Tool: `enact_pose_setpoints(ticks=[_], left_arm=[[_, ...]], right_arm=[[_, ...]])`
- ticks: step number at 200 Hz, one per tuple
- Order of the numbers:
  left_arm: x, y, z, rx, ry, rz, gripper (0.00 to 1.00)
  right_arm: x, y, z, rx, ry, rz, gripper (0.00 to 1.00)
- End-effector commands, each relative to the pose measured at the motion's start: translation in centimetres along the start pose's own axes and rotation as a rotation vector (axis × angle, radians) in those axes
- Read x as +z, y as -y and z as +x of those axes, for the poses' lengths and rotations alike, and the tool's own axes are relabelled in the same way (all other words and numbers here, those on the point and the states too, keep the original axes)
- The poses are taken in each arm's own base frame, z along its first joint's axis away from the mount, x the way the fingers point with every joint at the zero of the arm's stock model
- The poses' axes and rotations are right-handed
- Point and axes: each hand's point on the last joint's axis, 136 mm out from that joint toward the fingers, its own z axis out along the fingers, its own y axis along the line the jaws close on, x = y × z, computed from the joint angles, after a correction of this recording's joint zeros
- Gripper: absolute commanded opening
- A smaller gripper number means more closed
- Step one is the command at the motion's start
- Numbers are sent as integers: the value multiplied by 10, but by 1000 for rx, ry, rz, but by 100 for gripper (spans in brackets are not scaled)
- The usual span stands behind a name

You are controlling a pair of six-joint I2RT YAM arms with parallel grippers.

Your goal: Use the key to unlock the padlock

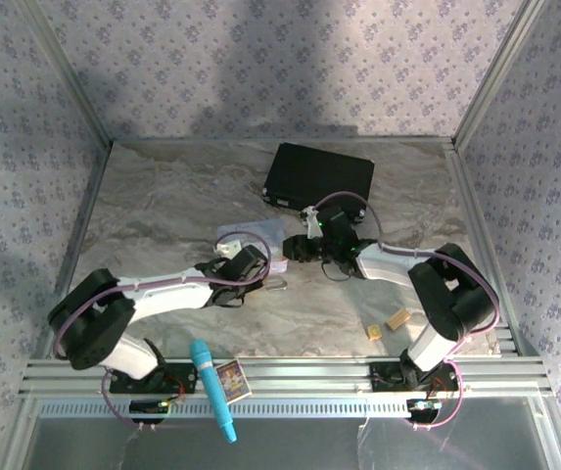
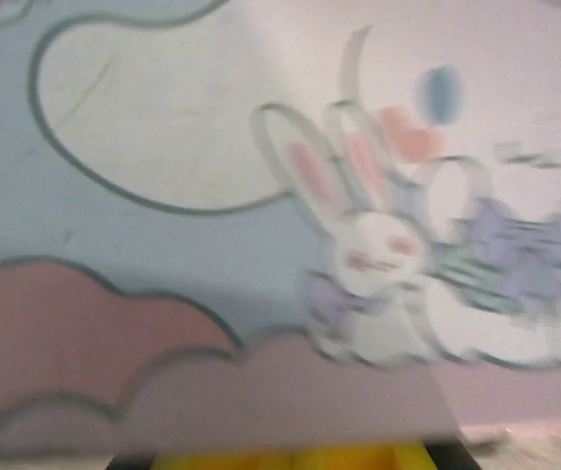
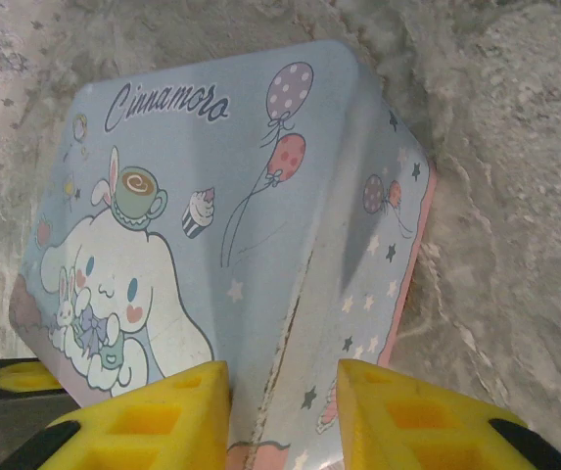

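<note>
The only candidate I had for the padlock or the key was a small silvery loop (image 1: 277, 284) lying on the table (image 1: 163, 206), just in front of the tin (image 1: 251, 235) and just beside the left gripper (image 1: 249, 260). It was too small for me to tell which of the two it was.

The tin sat near the middle of the table with both arms reaching in to it, the left one from the near left and the right one from the right. On the left wrist camera its pastel lid was blurred and very close, a cartoon rabbit plain on it. A sliver of yellow finger showed at the bottom edge, so I could not tell whether that pincer was apart or together.

On the right wrist camera the right gripper (image 3: 280, 377) had its yellow fingers (image 3: 163, 421) apart, and a corner of the tin ran down between them. The printed top lay toward the left finger and the starred side toward the right. I could not tell whether they were pinching it or only standing in front of it.

A black case (image 1: 319, 176) lay behind the tin, toward the back wall. Two tan blocks (image 1: 386, 324) lay near each other by the right arm's base, well apart from the tin. A blue mic (image 1: 213, 390) and a small box (image 1: 232, 378) rested on the rail beside the left arm's base.
</note>
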Motion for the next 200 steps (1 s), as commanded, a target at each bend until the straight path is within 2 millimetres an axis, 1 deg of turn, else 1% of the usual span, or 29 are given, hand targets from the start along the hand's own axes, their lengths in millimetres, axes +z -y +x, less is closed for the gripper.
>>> enact_pose_setpoints(ticks=[1,14,23,36,47,56,63,66,69,78,87,100,114,122,129,148,160,177,200], left_arm=[[-14,4,-10,45,30,12,9],[-15,3,-11,60,33,9,14],[-14,0,-11,60,32,-8,14],[-16,-3,-12,61,33,-22,14],[-20,-4,-15,62,43,-19,14],[-26,-8,-19,64,52,-24,14],[-32,-13,-26,60,66,-34,15],[-34,-15,-28,59,68,-36,17],[-36,-17,-31,56,70,-34,22],[-42,-20,-38,48,72,-11,32],[-47,-24,-43,33,75,6,37],[-54,-30,-50,12,88,22,38],[-62,-32,-55,-5,97,42,39],[-65,-33,-56,-12,102,52,39],[-68,-32,-56,-19,102,68,39],[-71,-33,-56,-36,105,92,39],[-71,-39,-55,-35,112,80,39],[-69,-48,-53,-38,112,58,38],[-66,-55,-48,-42,108,55,38]], right_arm=[[-8,20,31,24,-150,88,41],[-13,15,20,5,-134,85,47],[-18,12,15,-1,-129,95,50],[-27,7,12,6,-129,114,55],[-35,2,13,23,-130,142,60],[-41,-1,19,33,-144,179,63],[-46,-2,26,35,-164,220,67],[-49,-2,30,38,-172,244,69],[-51,-2,33,40,-177,270,70],[-56,-4,41,34,-185,320,71],[-57,-10,48,34,-190,330,71],[-48,-27,61,49,-205,302,71],[-33,-42,73,36,-224,290,71],[-24,-48,74,14,-224,305,71],[-18,-49,74,-4,-227,331,71],[-2,-59,68,-35,-201,357,71],[9,-59,65,-38,-176,390,70],[18,-54,62,-75,-147,468,69],[29,-56,60,-134,-96,507,66]])
